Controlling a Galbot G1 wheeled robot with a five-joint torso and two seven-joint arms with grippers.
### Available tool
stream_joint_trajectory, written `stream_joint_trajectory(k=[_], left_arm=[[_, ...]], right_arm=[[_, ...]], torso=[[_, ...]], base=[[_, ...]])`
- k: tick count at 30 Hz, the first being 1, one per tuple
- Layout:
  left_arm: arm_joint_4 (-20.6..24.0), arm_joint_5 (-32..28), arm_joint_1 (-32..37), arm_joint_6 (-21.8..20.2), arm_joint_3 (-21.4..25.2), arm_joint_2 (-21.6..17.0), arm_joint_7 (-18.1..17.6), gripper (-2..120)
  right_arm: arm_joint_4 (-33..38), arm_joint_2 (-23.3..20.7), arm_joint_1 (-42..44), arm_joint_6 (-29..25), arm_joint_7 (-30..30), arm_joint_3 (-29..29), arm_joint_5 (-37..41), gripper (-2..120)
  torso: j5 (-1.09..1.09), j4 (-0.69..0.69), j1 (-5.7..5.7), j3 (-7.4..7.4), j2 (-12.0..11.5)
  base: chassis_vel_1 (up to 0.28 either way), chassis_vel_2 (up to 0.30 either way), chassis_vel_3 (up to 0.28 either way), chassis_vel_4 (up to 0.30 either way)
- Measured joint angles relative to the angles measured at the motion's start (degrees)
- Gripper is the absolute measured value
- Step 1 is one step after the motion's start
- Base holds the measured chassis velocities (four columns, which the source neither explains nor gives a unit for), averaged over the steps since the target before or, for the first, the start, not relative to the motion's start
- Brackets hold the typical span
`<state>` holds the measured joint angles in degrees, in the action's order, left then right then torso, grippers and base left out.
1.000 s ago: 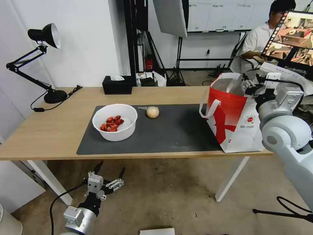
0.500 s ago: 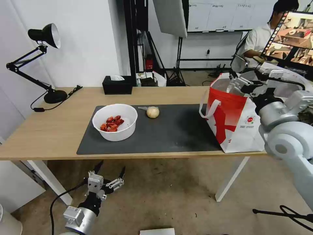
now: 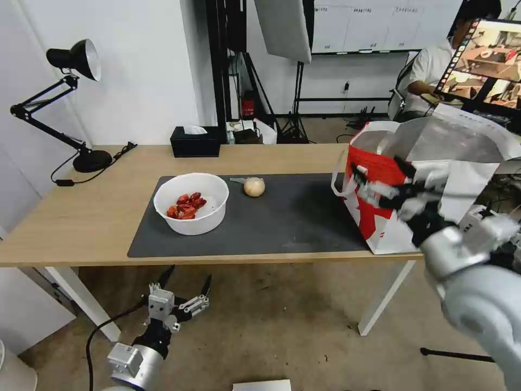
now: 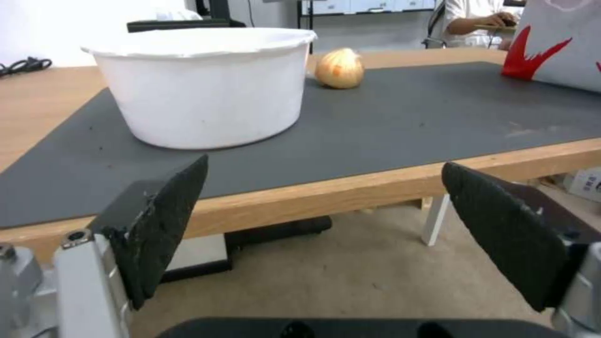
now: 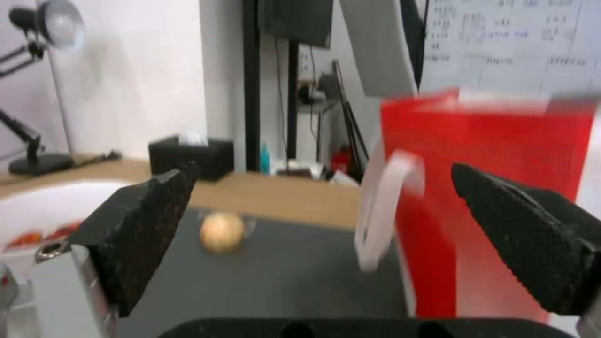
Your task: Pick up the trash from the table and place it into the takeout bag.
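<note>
On the table [image 3: 97,212], a white bowl [image 3: 191,203] with red scraps stands at the left of the dark mat [image 3: 293,217]. The wrapped beige ball [image 3: 254,186] lies just behind it to the right. The takeout bag [image 3: 374,152] stands open at the table's right end. My right gripper [image 3: 377,165] is open and empty, hovering in front of the bag's red side and pointing toward the mat. Its wrist view shows the ball [image 5: 221,231] and the bag [image 5: 495,188] ahead. My left gripper [image 3: 187,276] hangs open in front of the table's front edge, facing the bowl [image 4: 206,84] and ball [image 4: 339,69].
A black tissue box [image 3: 195,141] sits at the table's back edge. A black desk lamp [image 3: 81,108] stands at the back left. The bag's white strap [image 3: 347,182] hangs over the mat's right end. A person sits at a screen behind the bag.
My right arm has swung down from over the bag's mouth to in front of its red side, nearer the table's front edge. The left gripper has barely shifted.
</note>
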<state>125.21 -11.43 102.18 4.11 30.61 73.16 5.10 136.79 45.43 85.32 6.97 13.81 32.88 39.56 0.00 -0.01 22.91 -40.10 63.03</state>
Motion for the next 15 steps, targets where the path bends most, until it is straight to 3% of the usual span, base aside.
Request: stream_joint_trajectory(k=[5,15], left_arm=[[0.0,0.04,0.33,0.18,0.05,0.12,0.03,100],[-0.19,0.04,1.02,0.66,0.39,0.25,0.02,100]], right_arm=[[0.23,5.57,10.84,-5.65,-1.59,-0.44,-7.49,100],[-2.49,11.33,17.97,-12.82,-0.06,-3.83,-16.46,100]], torso=[[-0.01,-0.01,0.0,0.0,0.0],[-0.01,0.01,0.0,0.0,0.0]], base=[[0.0,0.0,0.0,0.0],[0.0,0.0,0.0,0.0]])
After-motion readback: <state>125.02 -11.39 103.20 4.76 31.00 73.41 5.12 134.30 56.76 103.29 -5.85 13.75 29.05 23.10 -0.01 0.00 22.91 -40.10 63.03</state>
